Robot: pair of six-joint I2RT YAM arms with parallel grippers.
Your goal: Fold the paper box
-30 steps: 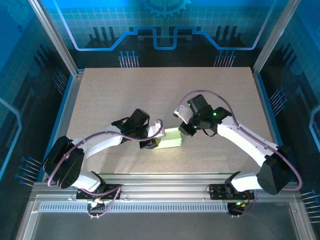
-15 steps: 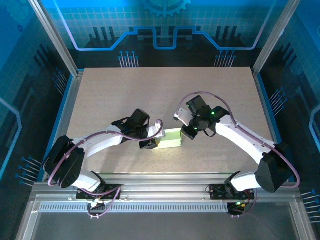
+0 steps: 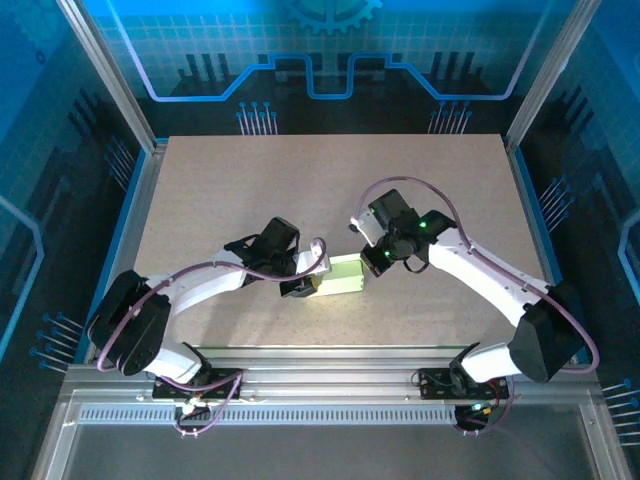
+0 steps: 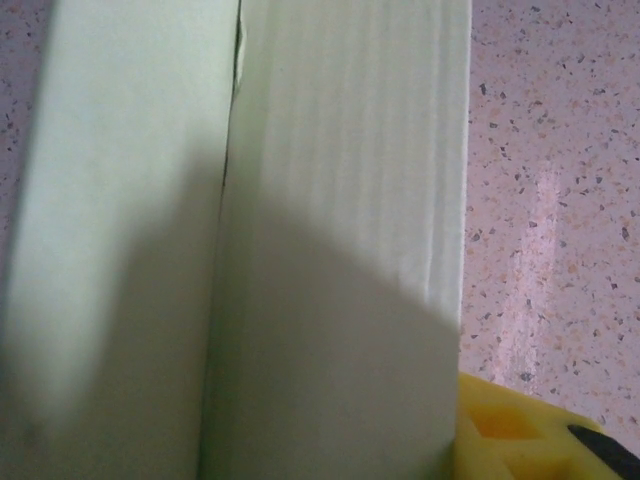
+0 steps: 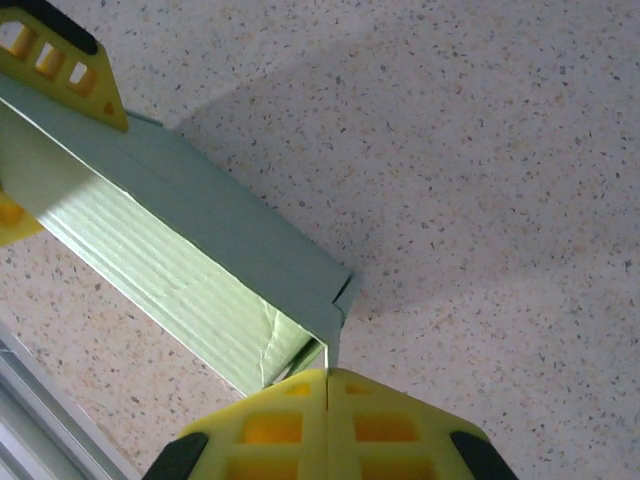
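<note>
The paper box (image 3: 340, 276) is a slim pale green carton lying on the table between both arms. My left gripper (image 3: 303, 285) is shut on its left end; the card (image 4: 330, 200) sits right up against the lens, and one yellow finger (image 4: 520, 440) shows at the lower right. In the right wrist view the box (image 5: 200, 230) runs diagonally, with the left gripper's fingers (image 5: 60, 60) on either side of its far end. My right gripper (image 3: 372, 262) is at the box's right end. Its yellow fingertips (image 5: 327, 378) are pressed together on the thin edge of the open end flap.
The speckled tabletop (image 3: 300, 190) stretches bare behind and to both sides of the box. A metal rail (image 3: 330, 360) runs along the near edge, close below the box. Blue enclosure walls ring the table.
My right gripper has closed its fingers and shifted slightly left against the box's right end. The left gripper and the box stay where they were.
</note>
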